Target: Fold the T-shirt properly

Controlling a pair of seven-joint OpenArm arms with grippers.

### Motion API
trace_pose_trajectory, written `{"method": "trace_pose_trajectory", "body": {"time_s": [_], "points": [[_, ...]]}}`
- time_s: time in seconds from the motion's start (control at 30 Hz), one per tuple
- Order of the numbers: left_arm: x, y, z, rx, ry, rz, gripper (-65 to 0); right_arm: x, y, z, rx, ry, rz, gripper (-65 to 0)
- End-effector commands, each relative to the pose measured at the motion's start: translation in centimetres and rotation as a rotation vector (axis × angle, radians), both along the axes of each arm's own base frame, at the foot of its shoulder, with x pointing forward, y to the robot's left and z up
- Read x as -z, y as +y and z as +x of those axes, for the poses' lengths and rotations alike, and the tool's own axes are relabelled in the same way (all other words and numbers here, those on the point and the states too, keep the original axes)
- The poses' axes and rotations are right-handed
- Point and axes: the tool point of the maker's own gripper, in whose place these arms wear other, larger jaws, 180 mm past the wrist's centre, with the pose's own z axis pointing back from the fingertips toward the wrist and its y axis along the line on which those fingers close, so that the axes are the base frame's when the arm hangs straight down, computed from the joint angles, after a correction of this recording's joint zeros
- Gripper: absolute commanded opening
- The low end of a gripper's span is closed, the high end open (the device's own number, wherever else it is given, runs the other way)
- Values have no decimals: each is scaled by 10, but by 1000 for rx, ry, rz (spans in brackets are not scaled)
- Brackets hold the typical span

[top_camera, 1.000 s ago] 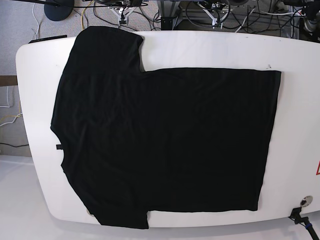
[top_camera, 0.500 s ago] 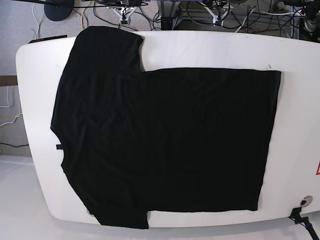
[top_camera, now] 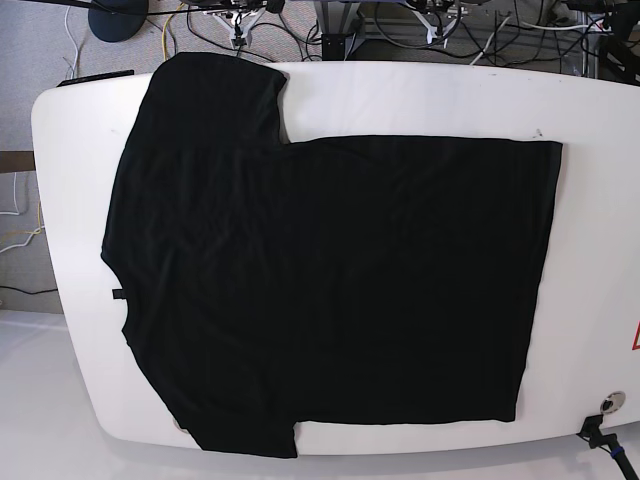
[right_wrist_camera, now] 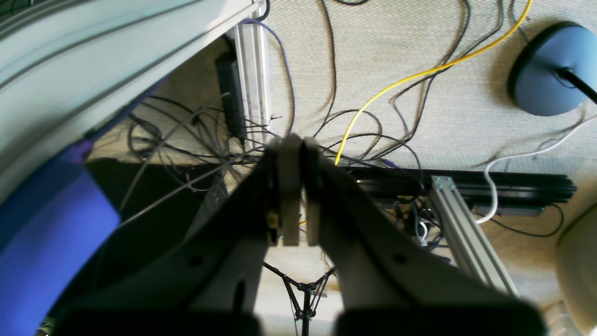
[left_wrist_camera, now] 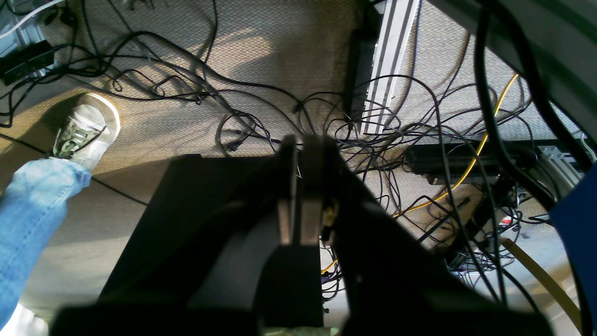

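The black T-shirt (top_camera: 330, 290) lies spread flat on the white table (top_camera: 600, 200), collar to the left and hem to the right. One sleeve (top_camera: 215, 95) reaches the far table edge, the other (top_camera: 240, 425) the near edge. No orange tag shows. My left gripper (left_wrist_camera: 301, 144) is shut and empty over the cabled floor. My right gripper (right_wrist_camera: 298, 142) is shut and empty, also over the floor. Both hang behind the table's far edge, away from the shirt. In the base view only their pale tips show at the top, right gripper (top_camera: 237, 22) and left gripper (top_camera: 432, 22).
Tangled cables (left_wrist_camera: 261, 93) and aluminium frame rails (right_wrist_camera: 459, 224) cover the floor behind the table. A person's leg in jeans and a white shoe (left_wrist_camera: 84, 126) stands there. A blue stand base (right_wrist_camera: 550, 70) sits on the floor. A small fitting (top_camera: 600, 432) is at the table's near right corner.
The gripper tips at the top of the base view have stayed about where they were. The T-shirt has not moved.
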Motion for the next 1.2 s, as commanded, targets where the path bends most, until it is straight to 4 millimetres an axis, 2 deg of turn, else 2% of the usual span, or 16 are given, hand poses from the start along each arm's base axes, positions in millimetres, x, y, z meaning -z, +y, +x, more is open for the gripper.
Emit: {"method": "trace_pose_trajectory", "body": {"time_s": [0.0, 0.2, 0.27, 0.43, 0.47, 0.6, 0.67, 0.8, 0.9, 0.97, 1.1, 1.17], "points": [[0, 1, -3, 2, 4, 2, -638, 0, 1, 1, 1, -2, 4, -637], [0, 0, -4, 2, 2, 1, -638, 0, 0, 1, 1, -4, 3, -637], [-1, 0, -13, 2, 15, 1, -636, 0, 0, -3, 3, -2, 3, -637], [-3, 0, -12, 7, -39, -1, -638, -3, 1, 6, 2, -93, 4, -637], [-5, -1, -9, 10, -64, -1, -638, -5, 1, 5, 0, -107, 6, -637], [-10, -1, -16, 15, -99, -4, -634, -11, 0, -10, -3, -130, 6, -636], [-14, -2, -19, 18, -117, -5, -581, -15, 1, -17, -5, -142, 8, -636], [-25, -3, -23, 25, -167, -7, -396, -29, 3, -24, -12, -197, 14, -636], [-36, -2, -36, 32, -186, -7, -333, -46, 5, -31, -17, -246, 19, -635], [-47, -2, -42, 37, -213, -8, -332, -58, 2, -36, -27, -273, 16, -610], [-72, -4, -59, 44, -254, -12, -330, -80, 5, -54, -32, -294, 24, -450], [-84, -5, -76, 46, -248, -15, -330, -92, 6, -63, -34, -302, 28, -391]]}}
